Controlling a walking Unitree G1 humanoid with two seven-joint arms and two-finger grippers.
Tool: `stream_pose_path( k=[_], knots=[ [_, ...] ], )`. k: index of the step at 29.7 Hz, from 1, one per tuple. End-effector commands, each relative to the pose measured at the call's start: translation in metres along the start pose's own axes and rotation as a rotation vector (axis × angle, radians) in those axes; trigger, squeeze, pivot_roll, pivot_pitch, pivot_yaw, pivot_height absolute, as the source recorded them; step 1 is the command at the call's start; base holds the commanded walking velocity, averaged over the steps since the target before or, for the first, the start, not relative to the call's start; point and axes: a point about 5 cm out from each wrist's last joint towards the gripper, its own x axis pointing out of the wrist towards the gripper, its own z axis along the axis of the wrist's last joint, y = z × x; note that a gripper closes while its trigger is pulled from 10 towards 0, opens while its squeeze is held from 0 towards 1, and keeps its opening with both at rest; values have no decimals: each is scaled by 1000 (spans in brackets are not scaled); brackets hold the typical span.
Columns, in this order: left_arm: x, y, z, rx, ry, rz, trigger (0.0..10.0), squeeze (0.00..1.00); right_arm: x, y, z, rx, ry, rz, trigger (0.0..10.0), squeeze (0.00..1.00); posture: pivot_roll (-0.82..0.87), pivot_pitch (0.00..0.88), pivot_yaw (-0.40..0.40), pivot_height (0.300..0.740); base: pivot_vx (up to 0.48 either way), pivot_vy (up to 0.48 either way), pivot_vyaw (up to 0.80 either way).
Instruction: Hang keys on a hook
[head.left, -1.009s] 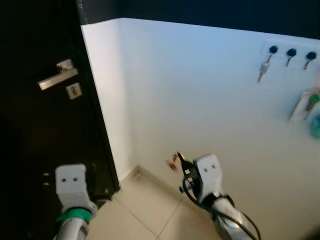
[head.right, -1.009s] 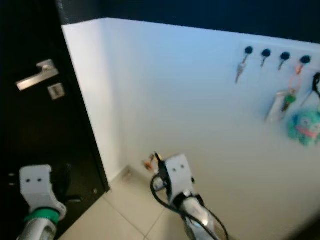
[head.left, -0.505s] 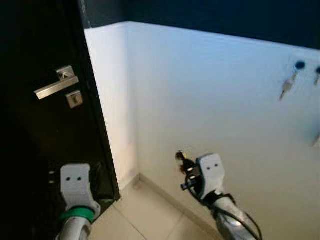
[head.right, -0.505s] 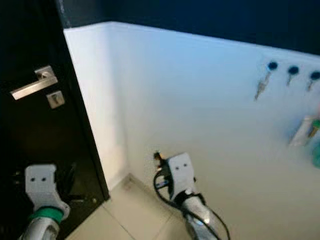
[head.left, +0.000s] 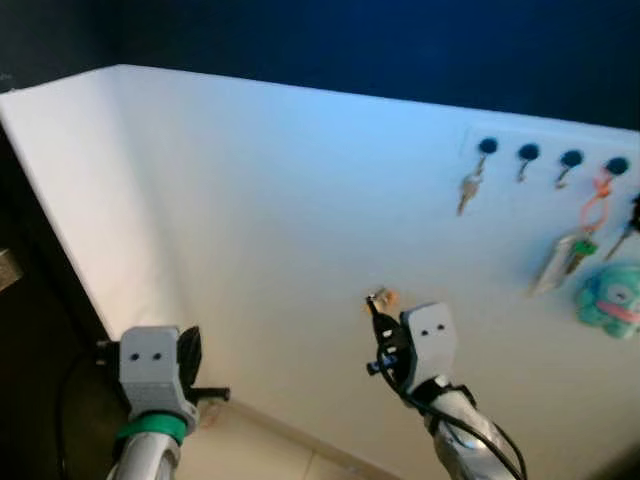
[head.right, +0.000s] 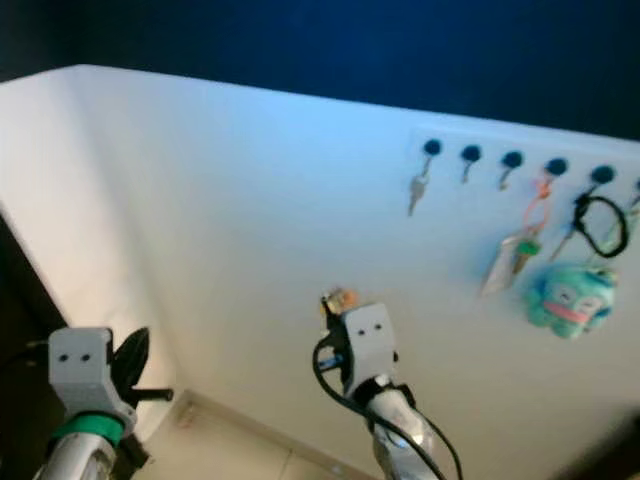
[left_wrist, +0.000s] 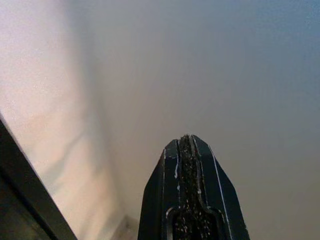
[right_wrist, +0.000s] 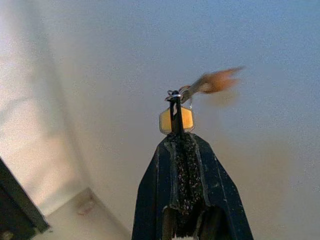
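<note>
The keys (right_wrist: 176, 118), with a yellow tag and a blurred orange fob, stick up from the tip of the right gripper (right_wrist: 177, 137), whose jaws pinch them in front of the white wall (head.left: 260, 220). Up and to the right, a row of dark hooks (head.right: 470, 154) holds other keys and a teal plush charm (head.right: 568, 299). The left gripper (left_wrist: 186, 145), jaws pressed together, hangs low on the left near a dark door edge (left_wrist: 27, 200).

Wall (head.left: 280, 220): smooth, matt white paint. Hooks (head.left: 528, 153): dark, rounded, glossy. Hung key (head.left: 467, 190): bright metal. Plush toy (head.right: 568, 298): soft teal cloth. Right gripper (right_wrist: 176, 131) finger pads (right_wrist: 186, 165): rough, grainy black; casing smooth plastic. Keys (right_wrist: 176, 119): metal ring, orange plastic tag.
</note>
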Motion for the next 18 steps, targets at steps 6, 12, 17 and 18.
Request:
stream_pose_path(
  k=[6,12,17,18],
  knots=[
    [-2,0,-2,-3,11,4,10000,0,-4,-2,-4,0,21,-3,10000,0,-158,47,121,740,137,0,-351],
    [-1,0,-7,41,45,4,10000,0,-4,1,-6,4,28,12,10000,0,-155,49,123,740,0,0,0],
    [-1,1,-7,46,37,8,10000,0,-5,4,-9,-3,42,33,10000,0,-153,53,125,740,0,0,0],
    [-1,1,-6,48,37,8,10000,0,-6,5,-9,-12,47,39,10000,0,-153,53,125,740,0,0,0]
  ],
)
